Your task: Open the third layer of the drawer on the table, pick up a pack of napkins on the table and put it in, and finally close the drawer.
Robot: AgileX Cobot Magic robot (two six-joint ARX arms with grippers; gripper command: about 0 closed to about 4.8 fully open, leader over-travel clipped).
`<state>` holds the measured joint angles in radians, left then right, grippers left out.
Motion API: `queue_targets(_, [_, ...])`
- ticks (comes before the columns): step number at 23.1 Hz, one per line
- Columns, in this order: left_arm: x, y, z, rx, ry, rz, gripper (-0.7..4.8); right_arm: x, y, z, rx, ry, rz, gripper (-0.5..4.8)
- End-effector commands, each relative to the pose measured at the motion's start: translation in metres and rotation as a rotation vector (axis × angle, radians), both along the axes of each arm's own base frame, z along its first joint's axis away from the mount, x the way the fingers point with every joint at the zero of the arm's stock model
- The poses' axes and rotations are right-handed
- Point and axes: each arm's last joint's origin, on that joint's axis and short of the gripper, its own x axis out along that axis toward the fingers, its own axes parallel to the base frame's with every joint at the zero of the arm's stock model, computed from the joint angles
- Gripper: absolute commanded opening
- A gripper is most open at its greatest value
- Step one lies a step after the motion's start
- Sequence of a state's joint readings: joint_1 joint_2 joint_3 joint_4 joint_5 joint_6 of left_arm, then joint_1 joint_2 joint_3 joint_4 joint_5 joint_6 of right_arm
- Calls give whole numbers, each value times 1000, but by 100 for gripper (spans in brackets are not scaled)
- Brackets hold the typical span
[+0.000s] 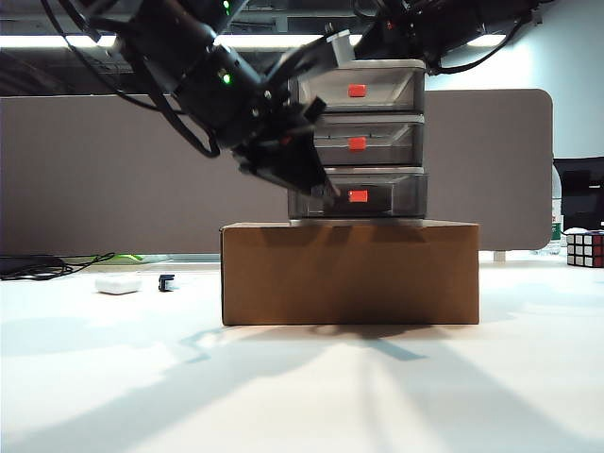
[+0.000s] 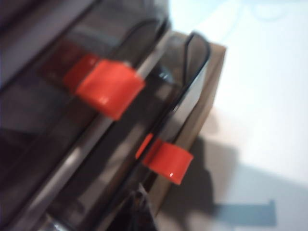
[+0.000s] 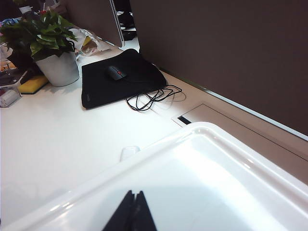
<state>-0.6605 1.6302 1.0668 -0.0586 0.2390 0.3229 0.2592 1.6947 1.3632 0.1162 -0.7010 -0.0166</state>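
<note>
Three smoky translucent tiers make up the drawer [image 1: 358, 142], which stands on a brown cardboard box [image 1: 350, 274] on the white table [image 1: 302, 387]. No brand, label or writing can be read on the box, the unit or anything else; each tier carries only a plain red-orange handle. The third layer [image 1: 377, 196], lowest of the three, sits just forward of the tier above it. The left gripper [image 1: 326, 195] reaches in from the left with its dark fingers pressed together at this tier's front, just beside the handle tab [image 1: 358, 196]; in the left wrist view the tab [image 2: 166, 161] juts out close above the closed fingertips [image 2: 142, 202]. The right gripper [image 3: 131, 211] hangs over the unit's white top [image 3: 202, 178], jaws together, holding nothing. A Rubik's cube [image 1: 585, 249] stands at the far right, and a small white case [image 1: 118, 283] lies at the left. The pack of napkins lies inside the third layer.
</note>
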Motion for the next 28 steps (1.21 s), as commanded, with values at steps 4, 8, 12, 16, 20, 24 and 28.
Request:
queue_targets(4, [7, -3, 4, -51, -54, 74, -3, -1, 0, -7, -22, 47, -1, -5])
queue_targets(8, [9, -3, 7, -59, -94, 109, -3, -1, 0, -8, -31, 55, 1, -5])
queue_targets(12, [10, -3, 6, -49, -108, 137, -3, -1, 0, -8, -38, 43, 4, -5])
queue_targets(16, [9, -3, 6, -43, -99, 135, -3, -1, 0, -8, -39, 42, 4, -5])
queue_targets(20, [-4, -4, 9, -34, -43, 65, -3, -2, 1, -2, -20, -9, 42, -5])
queue_targets(24, [-36, 4, 21, -43, -83, -4, -3, -15, -3, 21, -8, -68, 32, -5])
queue_targets(28, [-69, 33, 39, -97, -138, -2, -3, -41, -11, 48, -44, -132, -6, -5])
